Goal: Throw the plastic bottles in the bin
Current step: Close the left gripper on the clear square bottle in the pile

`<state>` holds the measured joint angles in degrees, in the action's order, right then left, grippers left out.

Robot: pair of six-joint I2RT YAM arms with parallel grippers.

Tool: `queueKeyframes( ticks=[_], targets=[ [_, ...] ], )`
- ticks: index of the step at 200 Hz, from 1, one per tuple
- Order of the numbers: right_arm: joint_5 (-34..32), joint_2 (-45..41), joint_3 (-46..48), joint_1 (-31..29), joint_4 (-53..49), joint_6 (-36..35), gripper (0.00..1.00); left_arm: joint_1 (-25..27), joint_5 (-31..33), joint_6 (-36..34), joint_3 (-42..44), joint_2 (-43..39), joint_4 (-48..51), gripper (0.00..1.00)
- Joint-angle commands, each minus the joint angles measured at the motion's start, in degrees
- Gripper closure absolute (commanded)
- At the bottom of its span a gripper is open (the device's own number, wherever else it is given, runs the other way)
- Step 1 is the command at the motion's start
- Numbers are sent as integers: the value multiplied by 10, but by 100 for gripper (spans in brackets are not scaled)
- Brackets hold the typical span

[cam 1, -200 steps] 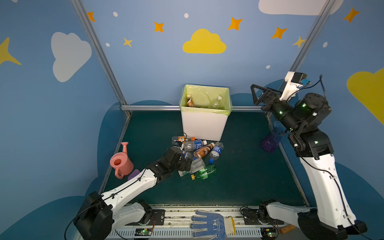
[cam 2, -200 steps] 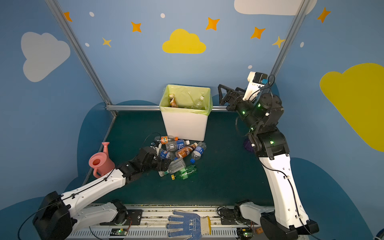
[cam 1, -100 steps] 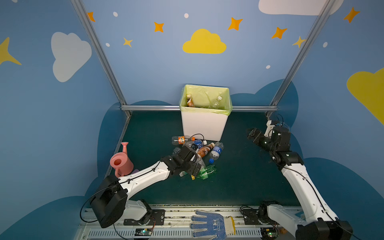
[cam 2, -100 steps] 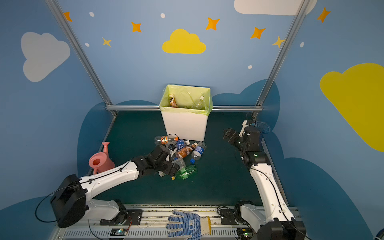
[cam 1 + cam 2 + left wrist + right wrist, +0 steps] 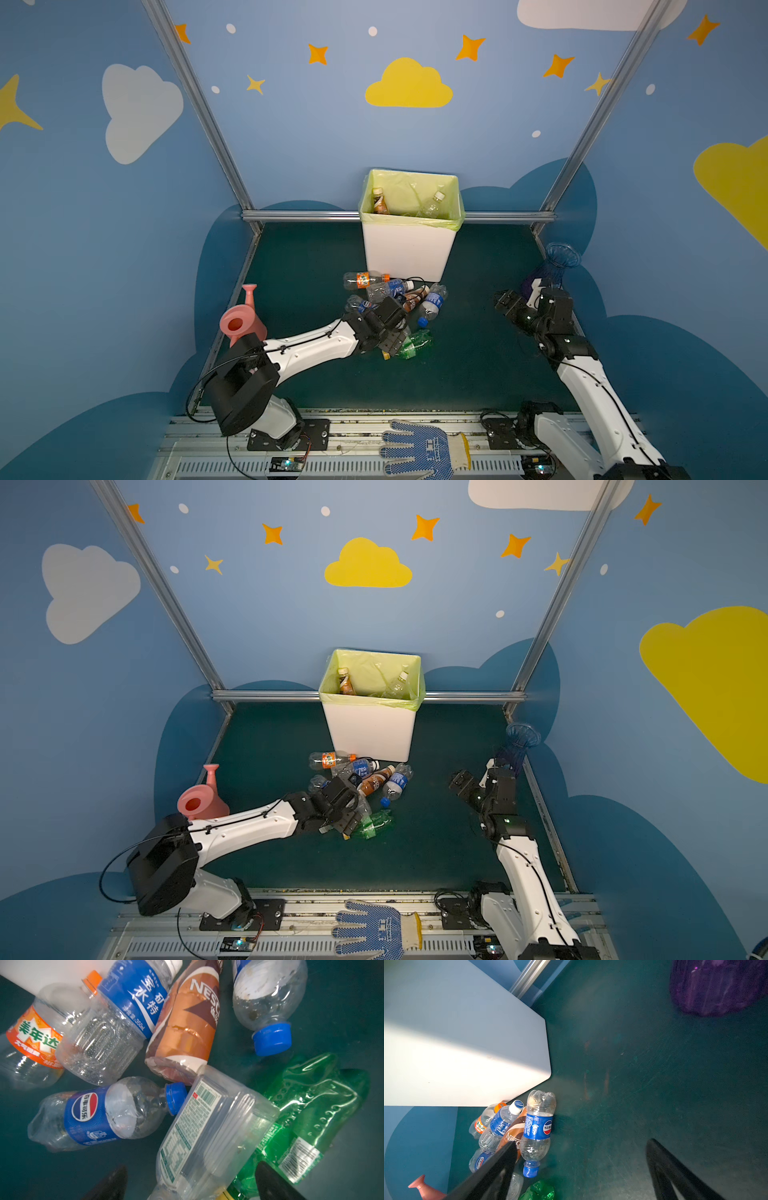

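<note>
Several plastic bottles lie in a heap on the green mat in front of the bin (image 5: 409, 249). My left gripper (image 5: 192, 1183) is open and hangs low over the heap. A clear square bottle (image 5: 209, 1126) lies between its fingers (image 5: 112, 1184), and a crushed green bottle (image 5: 311, 1109) lies beside it. Around them are a brown Nescafe bottle (image 5: 187, 1028), Pepsi bottles (image 5: 93, 1115) and an orange-labelled bottle (image 5: 363, 279). Two bottles (image 5: 378, 201) stand inside the bin. My right gripper (image 5: 581, 1165) is open over bare mat, right of the heap (image 5: 459, 781).
A pink watering can (image 5: 241, 324) stands at the mat's left edge. A blue-purple vase (image 5: 552, 266) stands in the far right corner, just behind my right arm. A blue-dotted glove (image 5: 424, 451) lies on the front rail. Metal frame posts edge the mat.
My right arm has come down from beside the bin's rim to just above the mat on the right. My left gripper has moved right over the heap, onto the clear and green bottles.
</note>
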<state>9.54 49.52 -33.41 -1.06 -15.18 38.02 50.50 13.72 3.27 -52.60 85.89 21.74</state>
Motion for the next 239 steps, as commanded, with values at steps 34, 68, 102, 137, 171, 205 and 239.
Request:
queueKeyframes(
  ticks=[34,68,102,137,171,205,239],
  targets=[
    [11,-19,28,14,16,17,5,35,54,-30,-23,34,9,7],
    [18,-21,31,22,16,20,5,46,83,-33,-37,62,21,11],
    [23,-20,32,28,16,21,5,59,138,-33,-47,86,18,14],
    [29,-17,33,34,19,26,5,71,181,-40,-64,119,27,15],
    [37,-17,35,39,21,28,5,81,211,-42,-77,144,30,15],
    [43,-18,38,46,21,30,5,83,210,-40,-79,149,29,21],
    [49,-18,41,51,26,35,5,83,204,-38,-76,141,31,43]
  ],
)
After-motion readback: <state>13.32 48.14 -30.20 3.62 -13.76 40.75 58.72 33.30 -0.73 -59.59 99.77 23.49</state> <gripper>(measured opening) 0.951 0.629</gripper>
